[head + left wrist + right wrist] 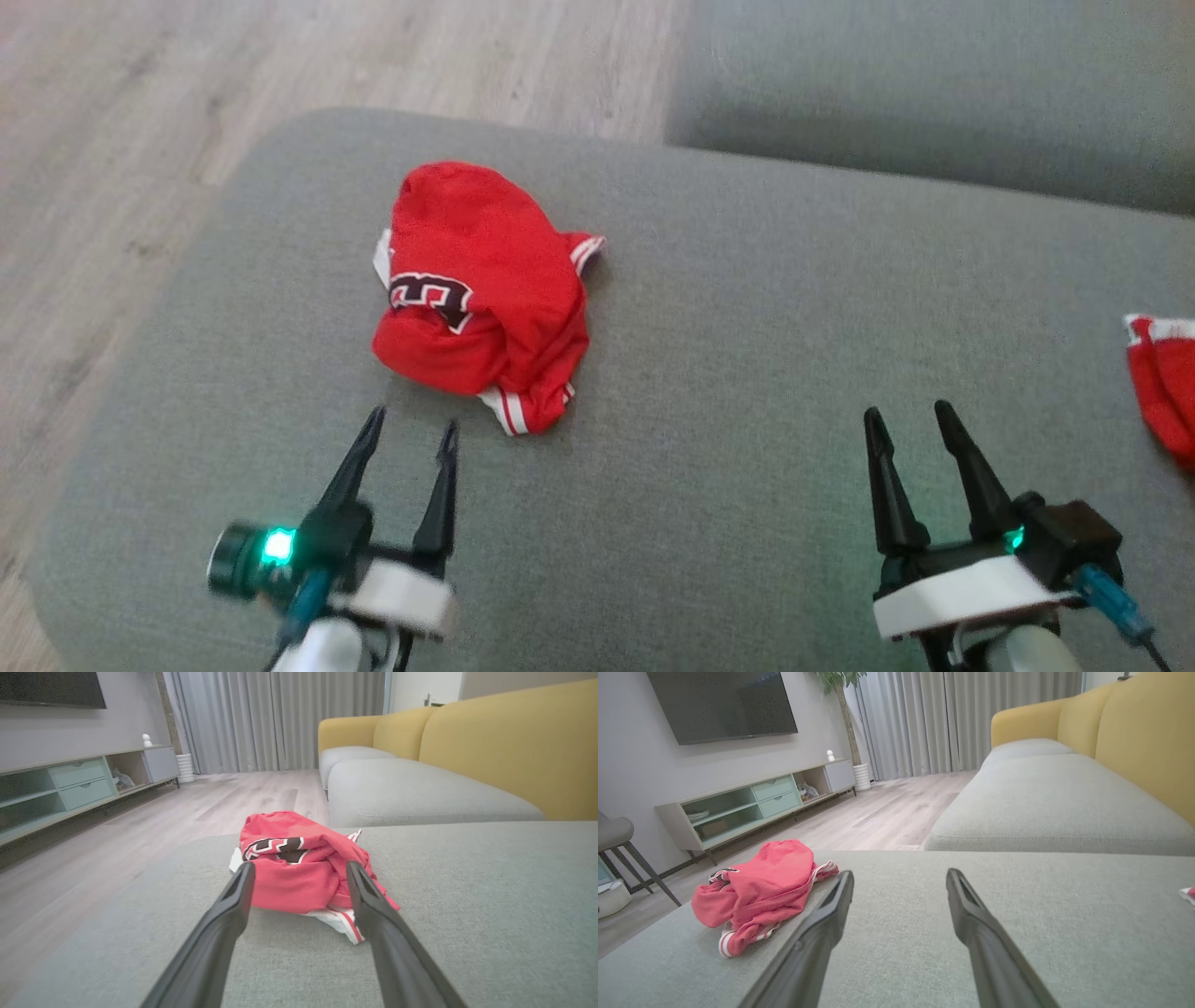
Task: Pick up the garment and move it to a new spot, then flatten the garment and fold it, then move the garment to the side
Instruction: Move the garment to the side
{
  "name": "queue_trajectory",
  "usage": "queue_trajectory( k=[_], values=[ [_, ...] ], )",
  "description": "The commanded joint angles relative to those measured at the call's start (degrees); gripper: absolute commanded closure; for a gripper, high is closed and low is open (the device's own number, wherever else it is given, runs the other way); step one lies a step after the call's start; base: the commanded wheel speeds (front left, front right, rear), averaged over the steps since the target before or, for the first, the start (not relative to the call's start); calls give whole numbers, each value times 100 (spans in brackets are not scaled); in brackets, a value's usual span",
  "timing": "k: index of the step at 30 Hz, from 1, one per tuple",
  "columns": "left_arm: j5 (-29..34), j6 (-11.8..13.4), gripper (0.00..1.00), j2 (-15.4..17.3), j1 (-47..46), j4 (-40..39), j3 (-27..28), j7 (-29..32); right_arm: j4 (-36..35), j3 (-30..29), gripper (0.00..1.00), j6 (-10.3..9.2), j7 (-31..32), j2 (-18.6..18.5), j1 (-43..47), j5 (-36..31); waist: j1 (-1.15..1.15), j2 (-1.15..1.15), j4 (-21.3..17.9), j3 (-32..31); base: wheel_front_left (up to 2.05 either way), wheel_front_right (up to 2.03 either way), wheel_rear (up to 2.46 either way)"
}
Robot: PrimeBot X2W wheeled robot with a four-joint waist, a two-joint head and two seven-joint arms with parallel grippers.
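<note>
On the cushion (747,392), a crumpled garment (476,299).
Spread and empty, the left gripper (414,420) aims at it, likely for the pick; the right gripper (907,411), spread too, hangs apart.

Cropped / hidden bits
Second red cloth (1160,392) was cut off by head view's right edge; garment (485,327) lay bunched, its black print (429,297) partly folded under, unreadable.

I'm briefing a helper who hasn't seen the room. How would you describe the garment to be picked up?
Find the wide grey cushion beside the wooden floor. Near its left end, just beyond the fingers of the left gripper, lies a crumpled red jersey. Unlike the other red cloth far to the right, it is bunched in a heap and shows black lettering edged in white.
</note>
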Motion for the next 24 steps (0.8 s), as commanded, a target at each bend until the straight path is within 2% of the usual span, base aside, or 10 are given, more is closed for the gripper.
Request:
queue_trajectory(
  k=[1, 5, 10, 22, 23, 24],
  values=[
    [56, -122, 0, 66, -536, -17, 58, 69, -216, 93, 0, 39, -62, -20, -306, -64, 0, 0, -132, 206, 0, 0, 0],
    [157, -458, 0, 122, -1200, 465, -313, 484, -257, 11, 0, 39, -62, -20, -440, -119, 0, 0, -287, 508, 0, 0, 0],
    [150, -617, 0, 149, -1864, 1005, -645, 869, -281, -17, 0, 39, -62, -20, -610, -145, 0, 0, -515, 792, 0, 0, 0],
    [164, -235, 0, 263, -2643, 2292, -490, 1121, -262, -9, 0, 39, -62, -20, -770, -138, 0, 0, -934, 1026, 0, 0, 0],
    [157, -246, 16, 266, -2676, 2351, -499, 1075, -256, -8, 0, 39, -62, -20, -769, -131, 0, 0, -948, 1018, 0, 0, 0],
    [145, -265, 65, 265, -2708, 2402, -510, 1031, -247, -5, 0, 39, -62, -20, -766, -127, 0, 0, -958, 1003, 0, 0, 0]
  ],
)
